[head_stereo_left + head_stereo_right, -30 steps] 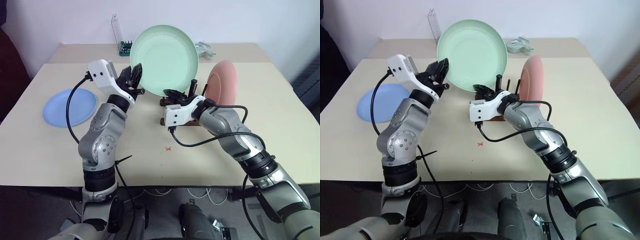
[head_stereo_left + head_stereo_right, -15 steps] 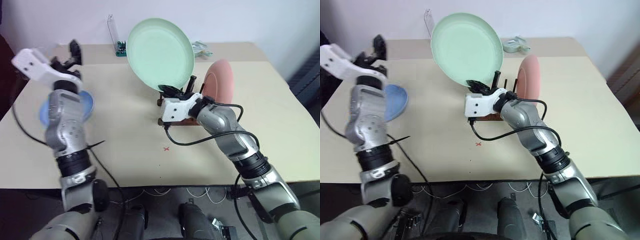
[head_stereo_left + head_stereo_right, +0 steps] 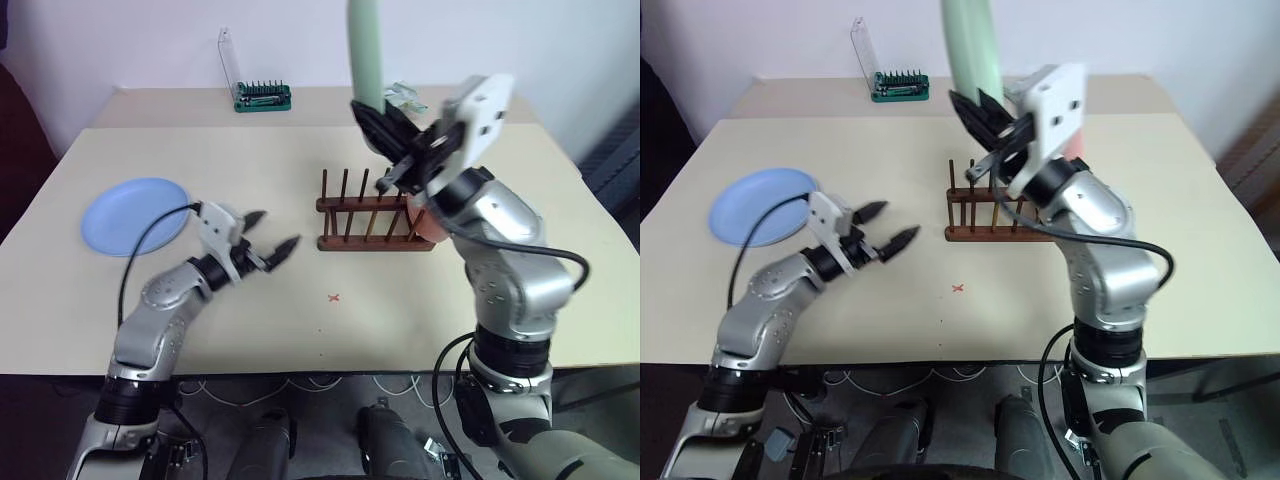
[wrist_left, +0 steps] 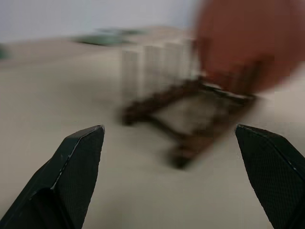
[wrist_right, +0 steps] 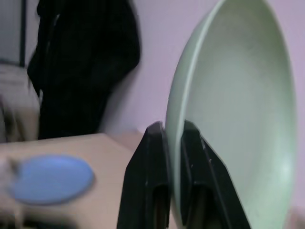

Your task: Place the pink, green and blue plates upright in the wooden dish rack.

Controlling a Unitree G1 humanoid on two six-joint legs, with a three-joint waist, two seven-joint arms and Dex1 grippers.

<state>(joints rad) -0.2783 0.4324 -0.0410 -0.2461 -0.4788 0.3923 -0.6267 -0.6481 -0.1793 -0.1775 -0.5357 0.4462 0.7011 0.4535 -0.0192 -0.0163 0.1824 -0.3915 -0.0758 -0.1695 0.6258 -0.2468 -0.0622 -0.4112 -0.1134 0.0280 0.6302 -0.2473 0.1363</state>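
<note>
My right gripper (image 3: 372,115) is shut on the lower rim of the green plate (image 3: 365,50), which stands upright and edge-on, high above the wooden dish rack (image 3: 370,215). The right wrist view shows its fingers (image 5: 155,181) pinching the green plate (image 5: 238,109). The pink plate (image 3: 432,226) stands at the rack's right end, mostly hidden by my right arm. On the table at the left lies the blue plate (image 3: 135,213), flat. Low over the table, left of the rack, my left gripper (image 3: 277,228) is open and empty, pointing at the rack (image 4: 190,119) and the pink plate (image 4: 238,43).
A green tool holder with a clear lid (image 3: 262,97) stands at the back of the table. A small pale object (image 3: 402,97) lies at the back right. A red cross (image 3: 335,297) marks the table in front of the rack.
My left gripper let go of the green plate, opened wide and dropped low beside the rack. My right gripper lifted the plate and rolled it upright, edge-on.
</note>
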